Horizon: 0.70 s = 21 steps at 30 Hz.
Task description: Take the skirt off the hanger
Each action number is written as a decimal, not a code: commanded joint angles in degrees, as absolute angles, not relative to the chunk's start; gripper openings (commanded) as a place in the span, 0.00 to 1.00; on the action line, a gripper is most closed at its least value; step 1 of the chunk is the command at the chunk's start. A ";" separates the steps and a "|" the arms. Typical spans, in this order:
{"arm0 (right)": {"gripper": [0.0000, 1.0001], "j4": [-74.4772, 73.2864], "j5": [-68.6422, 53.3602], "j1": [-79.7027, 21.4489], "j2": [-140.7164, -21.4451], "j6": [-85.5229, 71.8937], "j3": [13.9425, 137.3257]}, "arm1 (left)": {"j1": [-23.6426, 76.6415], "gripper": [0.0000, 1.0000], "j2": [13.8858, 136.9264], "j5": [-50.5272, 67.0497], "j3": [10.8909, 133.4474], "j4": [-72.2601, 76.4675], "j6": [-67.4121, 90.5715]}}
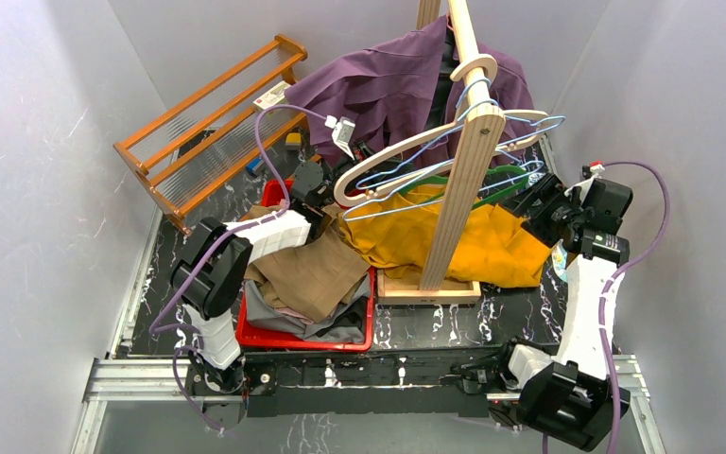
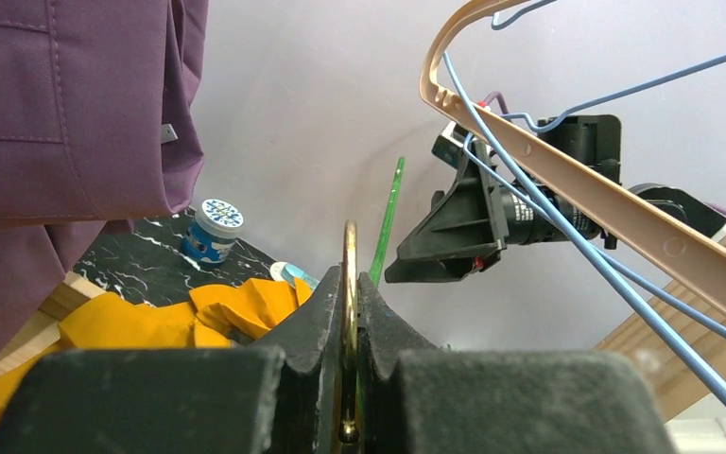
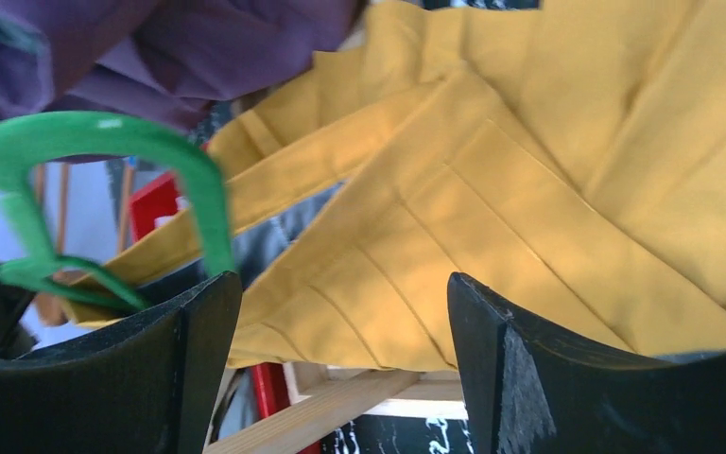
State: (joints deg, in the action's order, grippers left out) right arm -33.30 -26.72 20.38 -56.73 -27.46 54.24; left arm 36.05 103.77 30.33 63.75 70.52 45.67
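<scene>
The yellow skirt (image 1: 496, 244) hangs crumpled on a green hanger (image 1: 435, 182) low against the wooden rack post. My left gripper (image 1: 317, 192) is shut on a thin gold metal hook (image 2: 350, 274), and a green hanger bar (image 2: 388, 216) rises just behind it. Yellow cloth (image 2: 151, 322) lies to its lower left. My right gripper (image 1: 536, 203) is open and empty at the skirt's right end. In the right wrist view (image 3: 340, 322) the pleated skirt (image 3: 510, 180) fills the space just beyond the fingers, and a green hanger loop (image 3: 104, 142) sits at the left finger.
A wooden rack post (image 1: 458, 194) on a base (image 1: 430, 288) carries a beige hanger (image 1: 406, 156), blue wire hangers (image 1: 492, 142) and a purple garment (image 1: 388, 85). A red bin (image 1: 279, 333) of folded clothes sits front left. An orange slatted rack (image 1: 213, 118) leans back left. A blue-white tub (image 2: 216, 227) stands on the table.
</scene>
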 commanded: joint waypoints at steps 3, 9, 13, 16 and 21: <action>0.88 -18.18 -40.42 20.21 -55.18 -37.97 53.26 | 35.83 0.00 104.77 28.57 65.87 74.53 48.54; 0.85 -10.02 -43.13 18.91 -54.63 -44.11 48.64 | 36.21 0.00 104.42 25.97 63.23 74.53 51.18; 0.81 -11.09 -40.46 18.75 -55.38 -43.42 47.70 | 36.34 0.00 104.75 26.55 63.58 74.53 52.49; 0.77 -8.52 -36.68 16.95 -56.43 -44.59 45.86 | 36.52 0.00 104.84 27.47 63.98 74.53 52.62; 0.70 -0.32 -27.58 8.40 -57.39 -49.70 43.04 | 36.93 0.00 104.77 28.11 64.19 74.58 53.00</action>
